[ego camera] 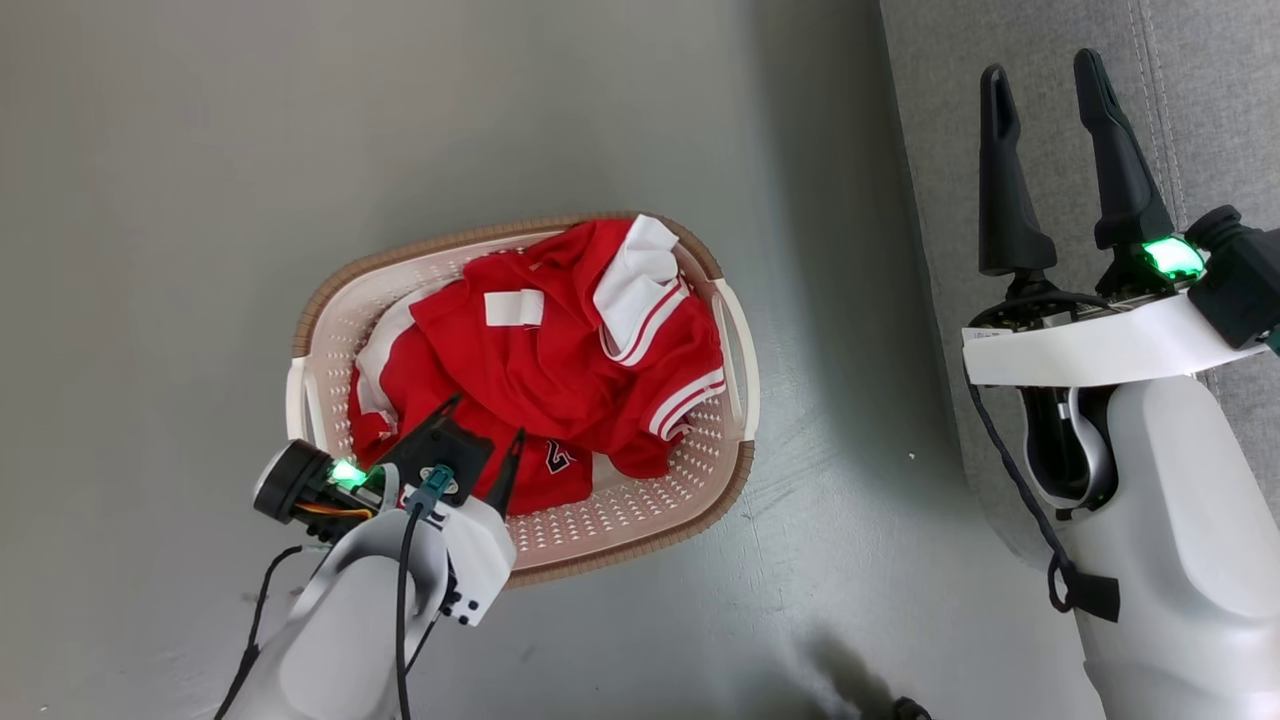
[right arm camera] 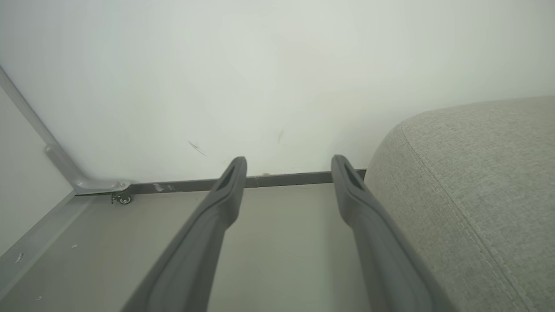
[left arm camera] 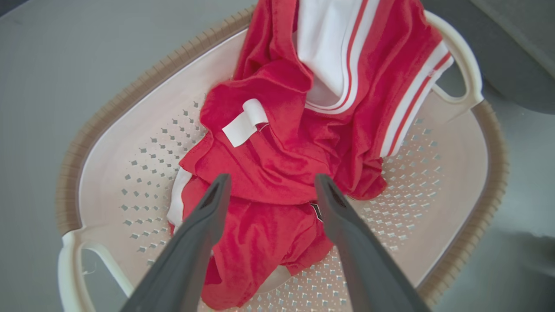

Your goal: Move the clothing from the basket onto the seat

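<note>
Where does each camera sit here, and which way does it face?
Head view: on the head, looking down at basket, clothing, floor, seat at right; left gripper, right gripper open.
Left wrist view: over the basket, looking down between its fingers.
Right wrist view: beside the seat, facing the wall; own fingers.
Shared: head and left wrist views both show the clothing.

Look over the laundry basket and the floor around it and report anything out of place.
Nothing is spilled or damaged. The bright red fabric garments lie crumpled, unfolded, in the cream perforated plastic basket, and the white striped collar rides up against its brown rim. A small pale speck lies on the grey floor.
</note>
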Motion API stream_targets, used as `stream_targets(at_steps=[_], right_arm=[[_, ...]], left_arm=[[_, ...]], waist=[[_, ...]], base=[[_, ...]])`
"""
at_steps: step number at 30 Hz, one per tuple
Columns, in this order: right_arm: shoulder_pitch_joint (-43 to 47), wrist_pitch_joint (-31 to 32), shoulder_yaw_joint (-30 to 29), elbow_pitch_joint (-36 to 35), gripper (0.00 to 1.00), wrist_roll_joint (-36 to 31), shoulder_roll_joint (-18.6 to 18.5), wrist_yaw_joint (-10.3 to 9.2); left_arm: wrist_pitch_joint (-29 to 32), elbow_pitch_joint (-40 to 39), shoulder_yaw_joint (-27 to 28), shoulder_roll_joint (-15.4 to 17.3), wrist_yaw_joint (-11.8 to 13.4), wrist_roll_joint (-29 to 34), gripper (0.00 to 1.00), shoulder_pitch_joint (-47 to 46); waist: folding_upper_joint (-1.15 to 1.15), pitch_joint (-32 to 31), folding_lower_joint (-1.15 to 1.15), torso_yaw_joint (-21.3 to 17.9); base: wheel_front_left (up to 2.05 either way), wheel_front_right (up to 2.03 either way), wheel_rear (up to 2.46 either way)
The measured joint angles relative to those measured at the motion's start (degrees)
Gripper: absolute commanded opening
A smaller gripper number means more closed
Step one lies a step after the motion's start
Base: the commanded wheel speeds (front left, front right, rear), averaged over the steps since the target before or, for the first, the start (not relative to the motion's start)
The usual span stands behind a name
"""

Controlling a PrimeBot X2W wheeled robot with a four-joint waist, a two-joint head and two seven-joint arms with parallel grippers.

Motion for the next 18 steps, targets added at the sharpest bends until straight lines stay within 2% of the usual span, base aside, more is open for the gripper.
stream_targets(at_steps=[18], right_arm=[[-0.9, 0.0, 1.5, -0.2, 1.0, 0.7, 0.0, 0.0]], left_arm=[[2.0, 5.1, -0.5, 1.2, 1.0, 1.3, 1.0, -3.3]], waist=[[0.0, 3.8, 0.0, -1.6]], base=[[0.0, 0.0, 0.0]])
